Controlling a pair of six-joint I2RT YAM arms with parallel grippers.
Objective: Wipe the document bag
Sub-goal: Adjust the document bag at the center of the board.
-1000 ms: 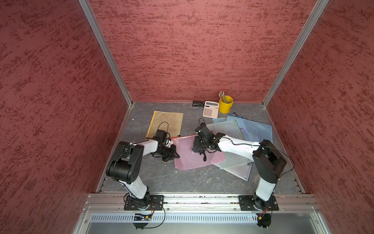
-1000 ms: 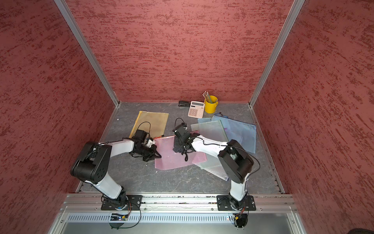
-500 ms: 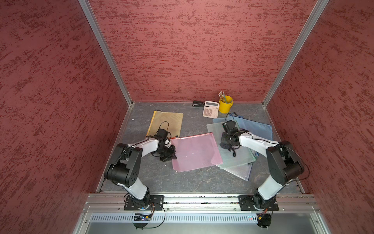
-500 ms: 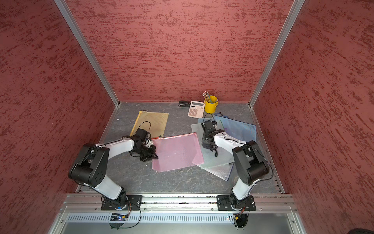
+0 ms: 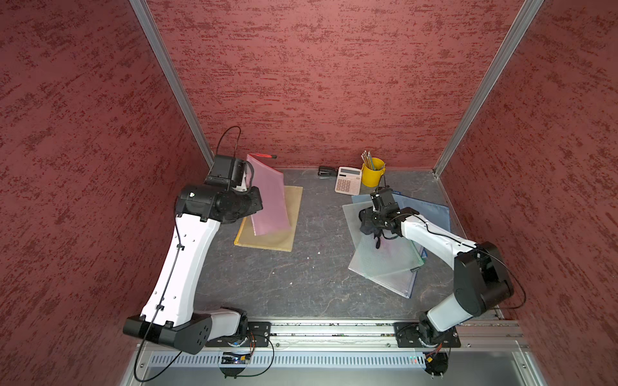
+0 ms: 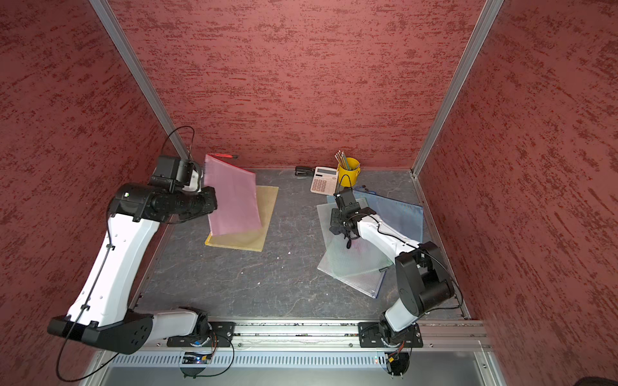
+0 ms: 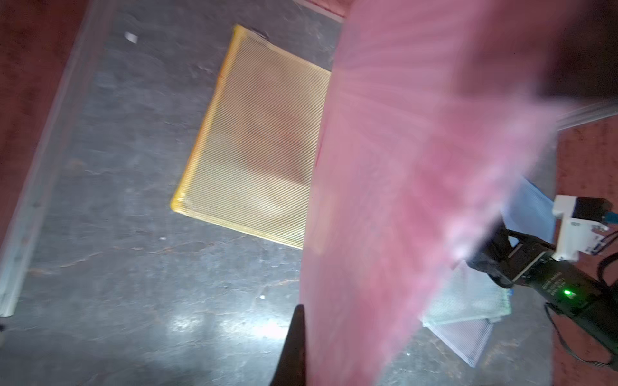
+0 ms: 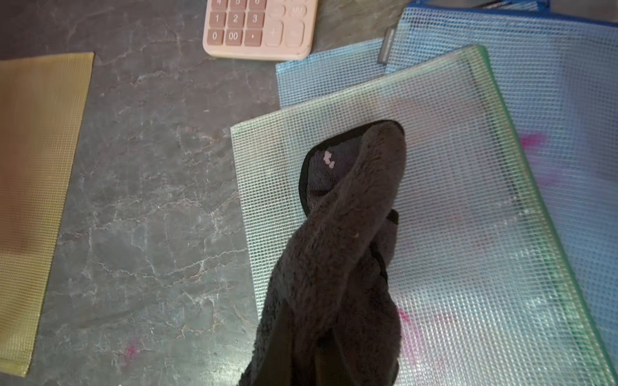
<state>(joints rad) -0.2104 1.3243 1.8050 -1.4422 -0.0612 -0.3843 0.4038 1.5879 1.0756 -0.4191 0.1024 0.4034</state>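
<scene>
— Left end effector (image 5: 248,177) clenched on what?
— On the pink translucent mesh document bag (image 5: 269,197), held tilted above the yellow mesh bag (image 5: 267,241); right end effector (image 5: 374,223) clamps a dark grey fleecy cloth (image 8: 347,217) held above the pale green mesh bag (image 5: 384,260).

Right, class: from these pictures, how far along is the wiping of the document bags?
Probably done: the yellow mesh bag, lying apart. In hand: the left gripper holds the pink mesh bag lifted above it; the right gripper holds a dark grey cloth over the green-edged clear mesh bag. Left: its pink smears, and the blue mesh bags underneath.
</scene>
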